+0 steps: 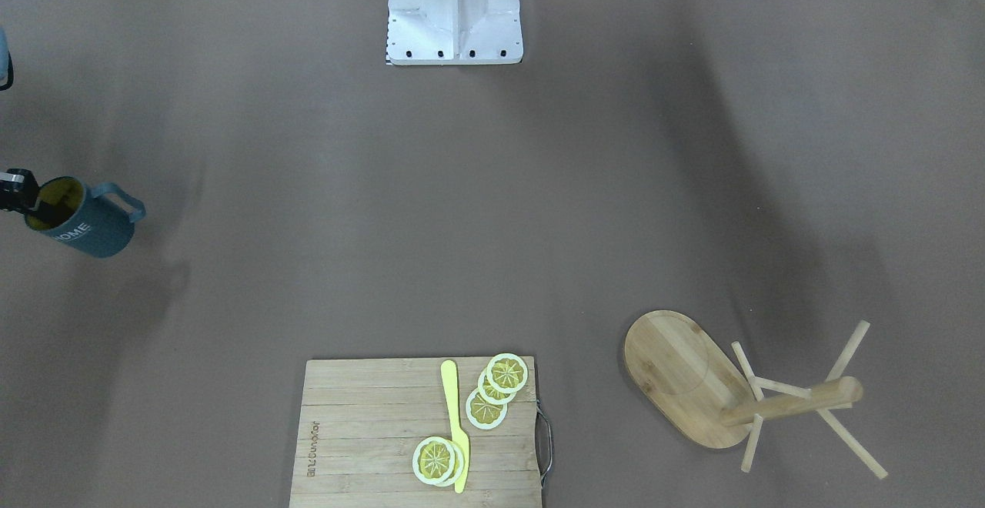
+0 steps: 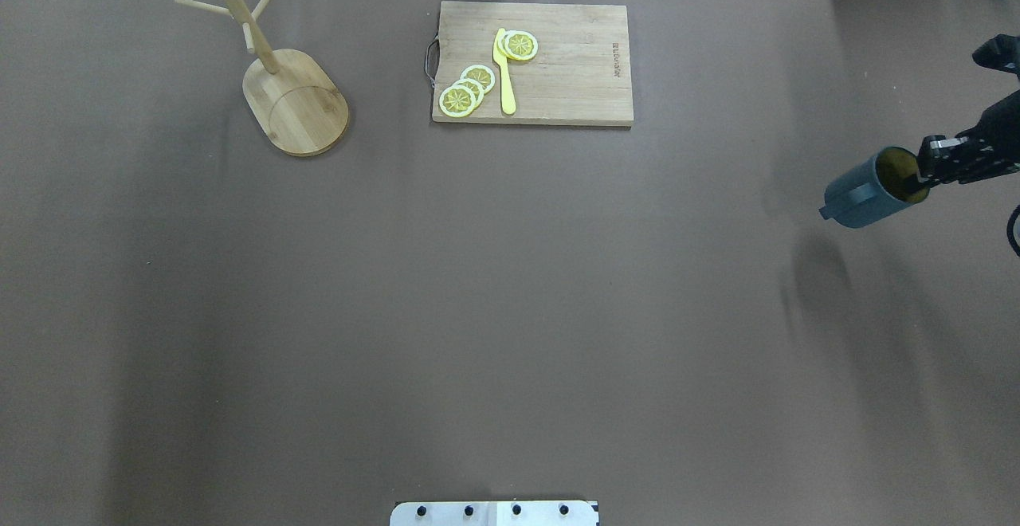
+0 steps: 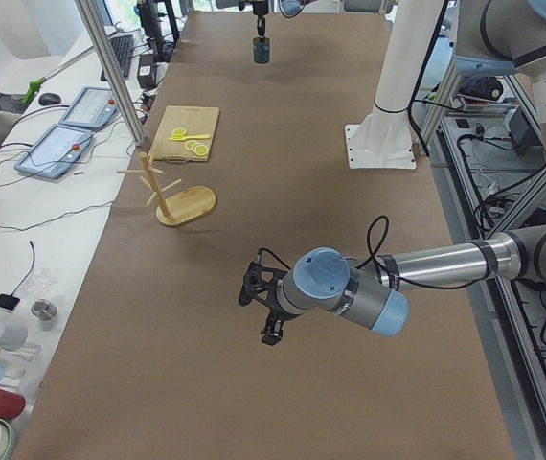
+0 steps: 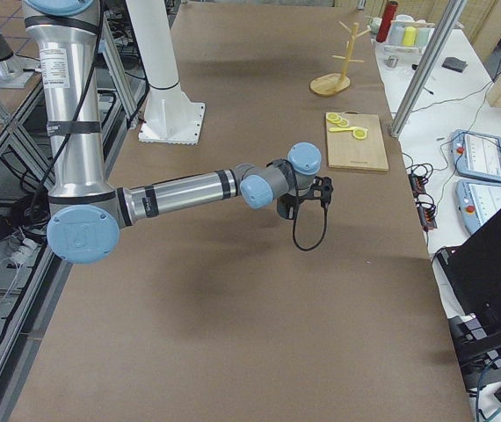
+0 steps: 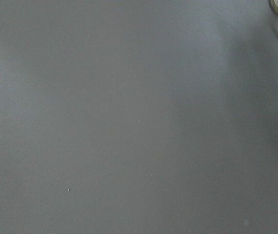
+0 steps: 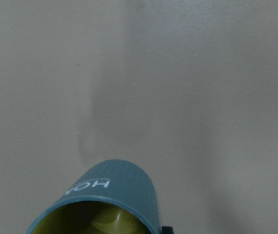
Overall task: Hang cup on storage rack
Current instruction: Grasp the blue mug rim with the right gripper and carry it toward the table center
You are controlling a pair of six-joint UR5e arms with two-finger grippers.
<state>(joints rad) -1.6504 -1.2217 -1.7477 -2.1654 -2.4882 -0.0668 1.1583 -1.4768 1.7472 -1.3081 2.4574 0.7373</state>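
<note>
The jaws of the right gripper (image 2: 918, 179) pinch the rim of the cup (image 2: 857, 195), which hangs tilted just beyond them, clear of the table (image 2: 510, 311). The rack (image 2: 296, 104) stands well apart from them. Whether the left gripper (image 3: 268, 326) is wide or narrow, I cannot tell.

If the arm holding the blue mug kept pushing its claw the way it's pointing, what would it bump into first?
The right gripper seems to point mostly downward, so the cup it grips would likely reach the bare brown table first. Nothing else shows below it. Its height is unclear.
</note>
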